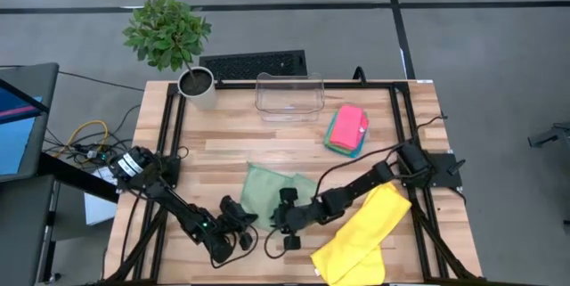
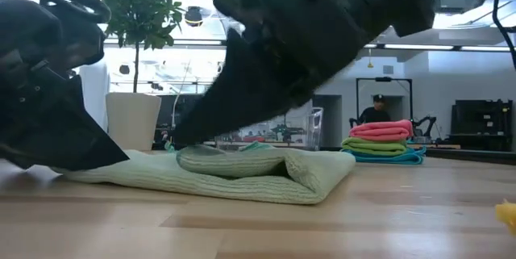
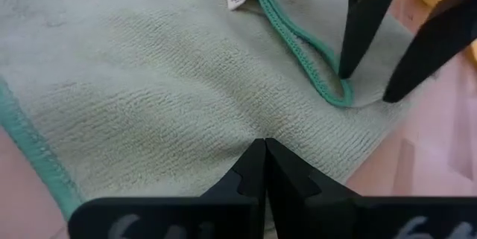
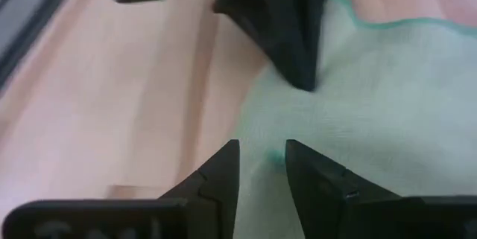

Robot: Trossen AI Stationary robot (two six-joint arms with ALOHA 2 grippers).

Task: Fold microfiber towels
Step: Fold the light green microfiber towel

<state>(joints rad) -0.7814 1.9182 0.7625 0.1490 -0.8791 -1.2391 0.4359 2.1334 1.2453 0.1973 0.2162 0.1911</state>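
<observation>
A pale sage green towel (image 1: 272, 188) with a teal hem lies partly folded near the table's front middle. My left gripper (image 3: 264, 153) is shut, its tips on the towel's near left part. My right gripper (image 3: 369, 86) comes in from the right and is open. Its fingers straddle a turned-over hem corner (image 3: 335, 94) of the same towel. A yellow towel (image 1: 361, 232) lies crumpled at the front right. A stack with pink on top and green and blue beneath (image 1: 347, 130) rests at the back right. My left gripper presses its shut fingertips down on the sage towel's lower layer, slanting down from the table's near left. The towel lies flat on the table under them (image 2: 105, 162). My right gripper's one fingertip (image 3: 346, 64) stands at the teal hem corner; whether it touches the cloth I cannot tell.
A clear plastic bin (image 1: 289, 97) stands at the back middle and a potted plant (image 1: 196, 85) at the back left corner. Bare wood shows between the sage towel and the bin. A person (image 2: 375, 112) shows far off in the room behind.
</observation>
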